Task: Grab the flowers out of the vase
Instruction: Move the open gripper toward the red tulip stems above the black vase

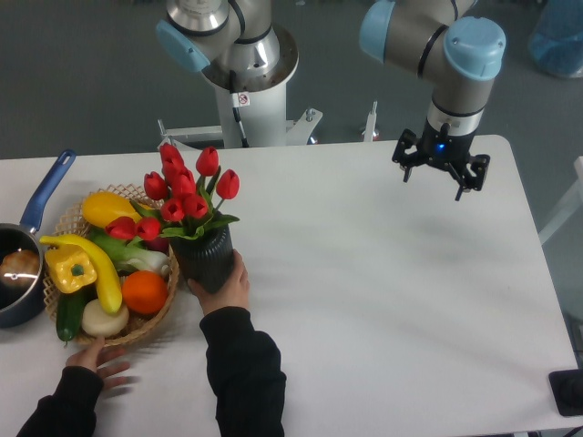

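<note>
No brand or readable writing shows anywhere; the only label is a small red-and-white sticker [241, 98] on the arm's base column at the far edge, too small to read. The flowers [187, 196], red tulips with closed buds and green leaves, stand in the vase [208, 259], a black ribbed cylinder on the left part of the white counter [383, 300]. A person's hand [230, 287] in a dark sleeve holds the vase from its near right side, and a second hand [102, 360] lies flat on the counter at the near rim of a wicker basket [150, 323] that touches the vase's left side. The basket holds a yellow pepper [71, 269], a yellow squash [107, 209], an orange [144, 291] and other produce. A blue-handled pot [27, 246] sits at the counter's left edge, partly cut off by the frame. The gripper [441, 168] hangs over the far right of the counter, well apart from the flowers, its jaws apart and holding nothing. Between it and the vase the counter is bare white surface, and the same holds toward the near and right edges. A dark object [569, 391] sits at the near right corner.
</note>
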You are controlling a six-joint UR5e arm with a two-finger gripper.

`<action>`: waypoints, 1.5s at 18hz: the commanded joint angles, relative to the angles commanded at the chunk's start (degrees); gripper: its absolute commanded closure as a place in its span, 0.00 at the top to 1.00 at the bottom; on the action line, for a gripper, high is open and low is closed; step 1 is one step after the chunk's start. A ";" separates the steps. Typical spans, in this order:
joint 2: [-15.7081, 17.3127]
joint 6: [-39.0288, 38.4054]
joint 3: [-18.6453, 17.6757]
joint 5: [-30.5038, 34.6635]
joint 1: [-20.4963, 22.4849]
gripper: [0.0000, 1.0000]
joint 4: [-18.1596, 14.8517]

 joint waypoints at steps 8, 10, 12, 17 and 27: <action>7.30 0.00 -5.44 -21.96 -1.05 1.00 -0.26; 8.35 0.00 -6.76 -25.05 -2.80 1.00 -2.10; 8.62 0.00 -7.12 -26.81 -4.73 1.00 -2.55; 11.34 -0.62 -8.79 -28.92 -8.52 1.00 -4.31; 9.15 3.51 -8.79 -38.42 -10.55 1.00 -6.40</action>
